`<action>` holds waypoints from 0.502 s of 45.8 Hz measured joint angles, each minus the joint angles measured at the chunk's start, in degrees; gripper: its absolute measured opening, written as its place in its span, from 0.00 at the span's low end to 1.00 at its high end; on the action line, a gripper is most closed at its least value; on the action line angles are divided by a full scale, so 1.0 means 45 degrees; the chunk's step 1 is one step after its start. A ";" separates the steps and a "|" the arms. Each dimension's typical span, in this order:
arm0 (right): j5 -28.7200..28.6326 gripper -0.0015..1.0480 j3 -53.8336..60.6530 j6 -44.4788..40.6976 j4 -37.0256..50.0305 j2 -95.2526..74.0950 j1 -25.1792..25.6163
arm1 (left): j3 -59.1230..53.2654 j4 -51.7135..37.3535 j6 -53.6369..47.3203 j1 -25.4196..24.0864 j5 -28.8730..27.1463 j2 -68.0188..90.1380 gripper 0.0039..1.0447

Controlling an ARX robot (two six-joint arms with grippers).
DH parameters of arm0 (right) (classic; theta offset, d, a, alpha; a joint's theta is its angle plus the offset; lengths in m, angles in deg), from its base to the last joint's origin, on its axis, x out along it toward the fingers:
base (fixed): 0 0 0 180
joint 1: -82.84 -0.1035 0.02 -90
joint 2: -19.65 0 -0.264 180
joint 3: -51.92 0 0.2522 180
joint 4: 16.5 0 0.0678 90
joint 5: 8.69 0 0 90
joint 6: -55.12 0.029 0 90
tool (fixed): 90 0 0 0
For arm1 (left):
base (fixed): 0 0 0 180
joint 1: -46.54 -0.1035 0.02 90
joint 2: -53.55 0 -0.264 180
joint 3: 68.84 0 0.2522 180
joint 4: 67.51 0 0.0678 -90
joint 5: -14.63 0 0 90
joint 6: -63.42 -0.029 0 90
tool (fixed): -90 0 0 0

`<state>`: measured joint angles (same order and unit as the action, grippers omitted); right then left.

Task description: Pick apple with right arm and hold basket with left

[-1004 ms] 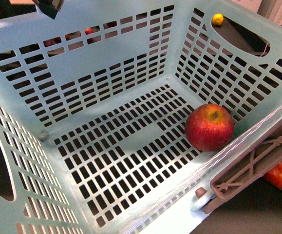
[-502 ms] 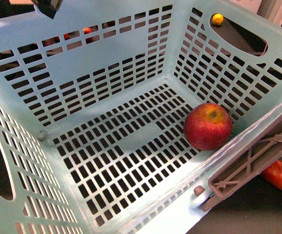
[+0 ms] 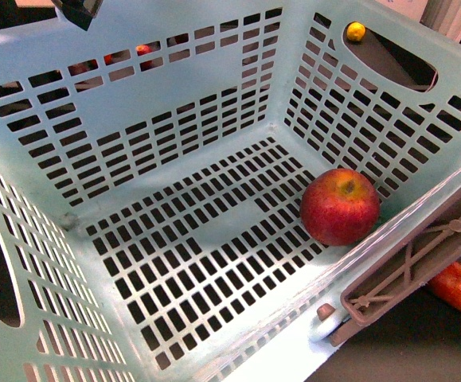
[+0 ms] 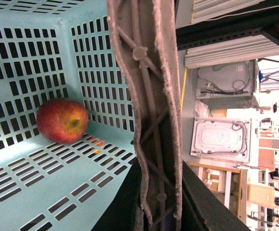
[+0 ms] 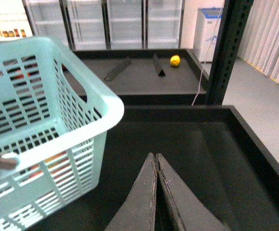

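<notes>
Above the dark surface [image 5: 187, 139], hold the basket [image 3: 182, 76] level: left jaws clamp its handle [image 4: 166, 72], and the apple [image 3: 341, 206] rests against its right wall. Right jaws are together, empty.

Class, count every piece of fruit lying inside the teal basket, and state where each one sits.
1. The apple rests on the basket floor, in the corner near the lattice handle. The rest of the visible floor is bare.

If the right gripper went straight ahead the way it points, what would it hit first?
Probably the dark tray, either its floor or its far wall; depth is unclear. The basket sits off to one side.
</notes>
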<state>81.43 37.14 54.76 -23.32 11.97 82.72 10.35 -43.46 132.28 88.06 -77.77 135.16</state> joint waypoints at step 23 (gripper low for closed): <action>0.0000 0.39 0.0000 0.0000 -0.1525 0.1627 0.0005 | 0.0000 0.0000 0.0005 -0.0010 0.0010 0.0010 0.09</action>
<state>81.43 37.14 54.76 -30.18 19.29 82.74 10.35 -43.46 132.30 88.02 -77.72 135.20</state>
